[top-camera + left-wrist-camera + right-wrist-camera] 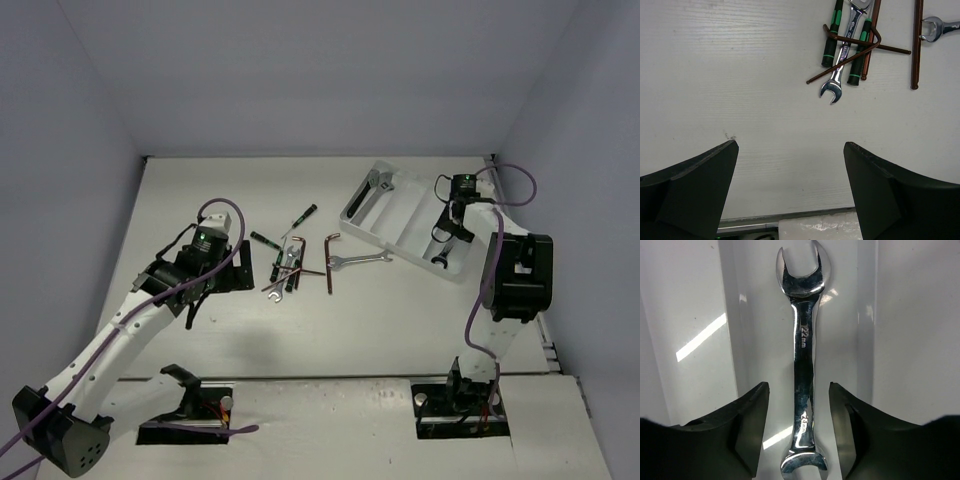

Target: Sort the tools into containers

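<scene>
The white tray [405, 215] lies at the far right. A black-handled adjustable wrench [372, 192] lies in its leftmost compartment. My right gripper [445, 245] hangs over the tray's right side. In the right wrist view it [799, 384] is open, with a silver open-end wrench [802, 355] lying in a compartment [735, 340] between the fingers, untouched. My left gripper [243, 268] is open and empty over bare table [790, 145]. Just right of it is a pile [288, 268] of screwdrivers [830, 42], hex keys [855, 42] and a small wrench [837, 80].
More tools lie loose on the table: a silver wrench [360, 260], a hex key [330, 262], two screwdrivers [303, 215] [265, 239]. Grey walls close in the table at the back and sides. The table's near edge shows in the left wrist view [790, 222].
</scene>
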You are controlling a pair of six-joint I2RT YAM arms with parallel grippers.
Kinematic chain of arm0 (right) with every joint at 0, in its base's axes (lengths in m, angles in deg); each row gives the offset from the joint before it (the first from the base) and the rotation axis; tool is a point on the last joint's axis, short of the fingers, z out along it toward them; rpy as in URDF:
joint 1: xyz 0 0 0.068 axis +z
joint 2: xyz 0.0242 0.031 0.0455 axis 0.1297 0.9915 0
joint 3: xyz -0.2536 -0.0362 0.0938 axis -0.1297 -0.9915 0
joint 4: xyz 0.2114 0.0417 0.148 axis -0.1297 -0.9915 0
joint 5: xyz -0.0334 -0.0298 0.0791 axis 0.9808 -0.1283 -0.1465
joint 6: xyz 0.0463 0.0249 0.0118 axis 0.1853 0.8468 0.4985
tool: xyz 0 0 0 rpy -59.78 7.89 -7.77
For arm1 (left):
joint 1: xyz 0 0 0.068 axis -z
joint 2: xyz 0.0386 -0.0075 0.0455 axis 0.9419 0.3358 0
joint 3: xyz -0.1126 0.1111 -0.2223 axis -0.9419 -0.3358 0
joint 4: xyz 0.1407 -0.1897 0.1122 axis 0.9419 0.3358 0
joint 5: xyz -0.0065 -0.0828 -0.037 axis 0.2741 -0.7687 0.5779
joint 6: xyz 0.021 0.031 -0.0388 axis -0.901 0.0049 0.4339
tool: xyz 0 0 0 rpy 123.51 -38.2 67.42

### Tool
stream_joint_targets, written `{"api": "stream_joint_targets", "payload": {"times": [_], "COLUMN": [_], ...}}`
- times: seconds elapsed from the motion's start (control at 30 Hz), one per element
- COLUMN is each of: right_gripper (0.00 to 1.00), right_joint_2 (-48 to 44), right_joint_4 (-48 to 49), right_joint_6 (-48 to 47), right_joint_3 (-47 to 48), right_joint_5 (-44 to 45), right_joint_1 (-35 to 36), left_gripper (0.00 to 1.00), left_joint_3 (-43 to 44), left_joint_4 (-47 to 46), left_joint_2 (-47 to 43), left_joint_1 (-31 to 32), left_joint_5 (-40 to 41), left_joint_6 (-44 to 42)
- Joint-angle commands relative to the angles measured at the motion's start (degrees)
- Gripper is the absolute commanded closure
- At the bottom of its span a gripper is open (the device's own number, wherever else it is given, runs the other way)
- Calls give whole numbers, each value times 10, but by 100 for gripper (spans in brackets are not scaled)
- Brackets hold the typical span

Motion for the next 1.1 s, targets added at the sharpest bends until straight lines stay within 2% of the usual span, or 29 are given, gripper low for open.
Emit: {"api": "stream_joint_targets", "payload": {"times": [0.0, 0.07, 0.2, 0.23, 0.3, 0.4, 0.5, 0.63, 0.8, 0.93, 1.07], "right_gripper": [51, 50, 47, 46, 43, 41, 39, 35, 35, 35, 35], "right_joint_2": [-69, -106, -147, -150, -159, -146, -114, -77, -56, -2, 30], "right_joint_4": [18, 23, 33, 33, 30, 19, -4, -45, -51, -110, -120], "right_joint_6": [-12, -43, -194, -215, -317, -371, -401, -461, -503, -543, -559], "right_joint_3": [11, 13, 22, 20, 12, 7, 10, 25, 22, 66, 77], "right_joint_5": [-29, -56, -116, -138, -192, -234, -272, -251, -248, -256, -250], "right_joint_1": [7, 25, 144, 175, 240, 283, 307, 335, 332, 335, 336], "left_gripper": [15, 15, 15, 15, 15, 15, 15, 15, 15, 15, 15], "left_joint_3": [14, 16, 19, 21, 25, 26, 28, 27, 20, 13, 7], "left_joint_4": [-15, -15, -24, -25, -26, -28, -29, -28, -27, -27, -26], "left_joint_2": [-7, -6, -5, -4, 2, 9, 13, 3, -12, -21, -26], "left_joint_1": [0, 0, 1, 1, 0, 0, 1, 1, 0, 1, 0], "left_joint_5": [-1, 2, 4, 3, 0, -8, -14, -18, -25, -30, -33], "left_joint_6": [-9, -13, -33, -36, -42, -45, -45, -48, -53, -53, -52]}}
